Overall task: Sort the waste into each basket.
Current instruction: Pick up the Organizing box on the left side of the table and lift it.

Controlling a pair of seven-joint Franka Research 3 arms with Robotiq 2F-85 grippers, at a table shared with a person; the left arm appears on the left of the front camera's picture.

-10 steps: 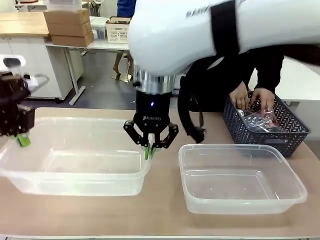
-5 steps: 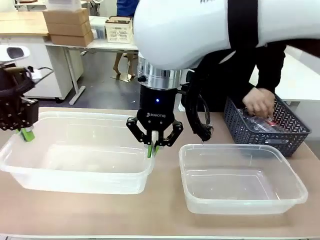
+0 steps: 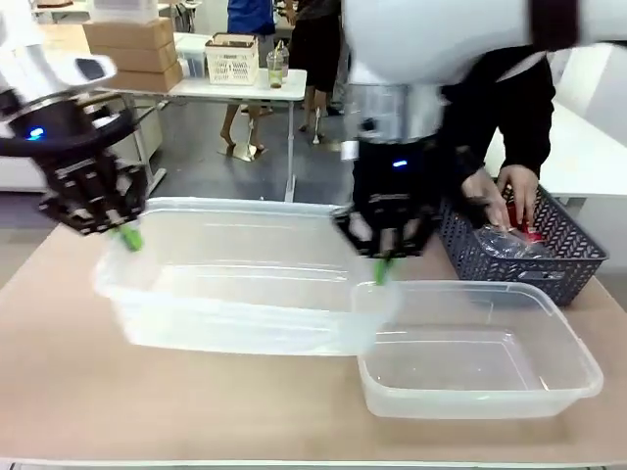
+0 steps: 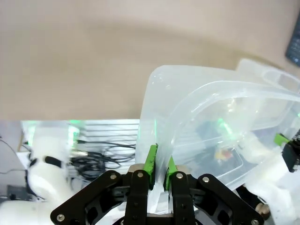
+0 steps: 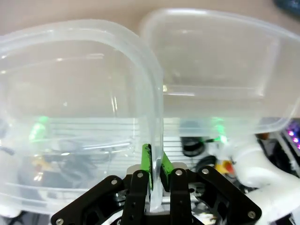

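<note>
Two clear baskets are in view. The left basket (image 3: 235, 294) hangs tilted above the tabletop, blurred by motion. My left gripper (image 3: 127, 235) is shut on its left rim and my right gripper (image 3: 382, 269) is shut on its right rim. Its right end overlaps the left rim of the right basket (image 3: 480, 362), which rests on the table. In the left wrist view, my left gripper (image 4: 159, 168) pinches the wall of the held basket (image 4: 211, 122). In the right wrist view, my right gripper (image 5: 153, 171) pinches the held basket (image 5: 79, 93) beside the other basket (image 5: 215, 70). The waste (image 3: 505, 240), a clear bottle and something red, lies in a dark lattice basket.
The dark lattice basket (image 3: 549, 264) stands at the far right of the table, with a person's hands (image 3: 519, 191) reaching into it. Bare tabletop shows at the left and along the front edge. Desks and boxes stand beyond the table.
Both arms have lifted the left basket and carried it to the right, so its right end now overlaps the right basket. The person's hands stay in the lattice basket.
</note>
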